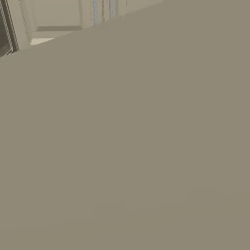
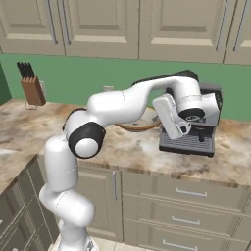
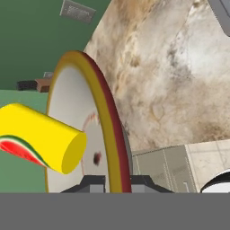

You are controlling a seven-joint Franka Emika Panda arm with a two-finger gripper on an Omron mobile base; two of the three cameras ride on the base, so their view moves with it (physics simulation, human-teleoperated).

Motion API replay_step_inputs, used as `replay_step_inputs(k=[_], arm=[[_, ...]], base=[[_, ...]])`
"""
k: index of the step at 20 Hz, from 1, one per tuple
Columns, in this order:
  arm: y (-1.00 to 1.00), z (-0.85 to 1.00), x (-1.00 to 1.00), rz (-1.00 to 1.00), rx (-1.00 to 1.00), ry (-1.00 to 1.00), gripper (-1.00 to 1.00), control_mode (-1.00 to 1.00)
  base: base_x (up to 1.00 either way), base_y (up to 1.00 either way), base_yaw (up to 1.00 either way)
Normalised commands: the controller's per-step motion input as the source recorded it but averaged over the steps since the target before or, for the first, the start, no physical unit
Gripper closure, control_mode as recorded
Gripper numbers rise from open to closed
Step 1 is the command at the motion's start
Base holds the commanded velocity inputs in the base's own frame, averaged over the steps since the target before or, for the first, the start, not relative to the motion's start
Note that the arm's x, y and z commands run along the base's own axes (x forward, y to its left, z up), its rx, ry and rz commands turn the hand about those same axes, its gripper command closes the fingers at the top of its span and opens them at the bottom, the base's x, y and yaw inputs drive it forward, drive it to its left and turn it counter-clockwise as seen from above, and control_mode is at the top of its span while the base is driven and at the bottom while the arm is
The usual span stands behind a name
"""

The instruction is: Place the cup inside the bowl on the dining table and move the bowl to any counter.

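Your gripper (image 3: 117, 185) has its jaws clenched on the rim of the bowl (image 3: 78, 130), one finger (image 3: 92, 183) inside the rim and one outside. The yellow cup (image 3: 42, 137) lies in the bowl. In the right base view the bowl (image 2: 139, 126) is above the marbled counter (image 2: 127, 147), just beside the coffee machine (image 2: 196, 132); a knife block (image 2: 32, 88) stands well apart.

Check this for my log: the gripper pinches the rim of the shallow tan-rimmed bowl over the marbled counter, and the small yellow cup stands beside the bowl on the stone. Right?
Not quite. The hand view shows the small yellow cup inside the shallow tan-rimmed bowl, not beside it on the stone. The rest holds: the gripper pinches the bowl's rim over the marbled counter.
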Motion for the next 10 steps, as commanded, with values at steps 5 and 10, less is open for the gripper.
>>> replay_step_inputs(k=[5,10], arm=[[0.00,0.00,0.00,0.00,0.00,0.00,1.00,1.00],[0.00,0.00,0.00,0.00,0.00,0.00,1.00,1.00]], base=[[0.00,0.07,0.00],[0.00,0.00,0.00]])
